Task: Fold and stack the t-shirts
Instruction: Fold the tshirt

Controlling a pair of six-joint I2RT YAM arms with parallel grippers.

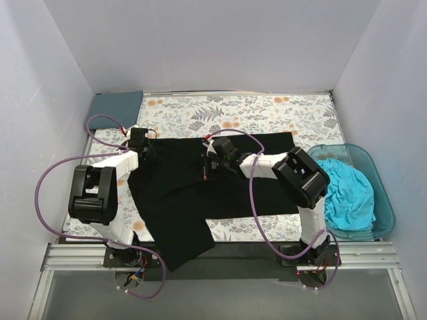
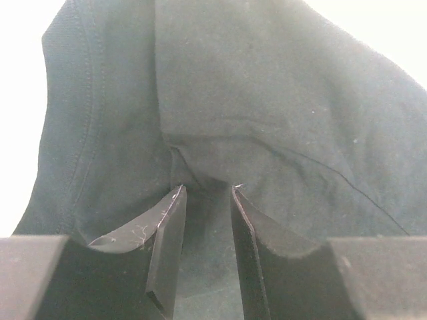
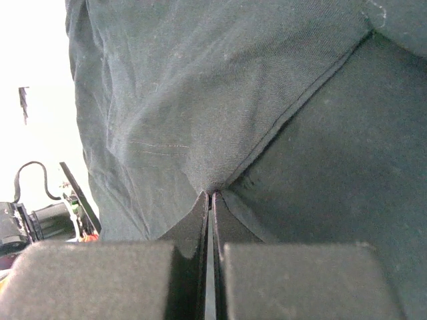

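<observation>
- Your black t-shirt [image 1: 193, 200] lies spread on the desk [image 1: 267, 113], 1 end hanging over the near edge.
- Your left tool [image 2: 207, 193] stands narrow, gripping bunched shirt cloth.
- Your right tool [image 3: 211, 195] pinches a shirt fold tight.

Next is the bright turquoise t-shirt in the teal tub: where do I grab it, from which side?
Probably a raised crease atop the crumpled bright turquoise t-shirt, coming straight down: the walls of the translucent teal plastic tub block side approaches, and the heap shows no flat hem.
</observation>
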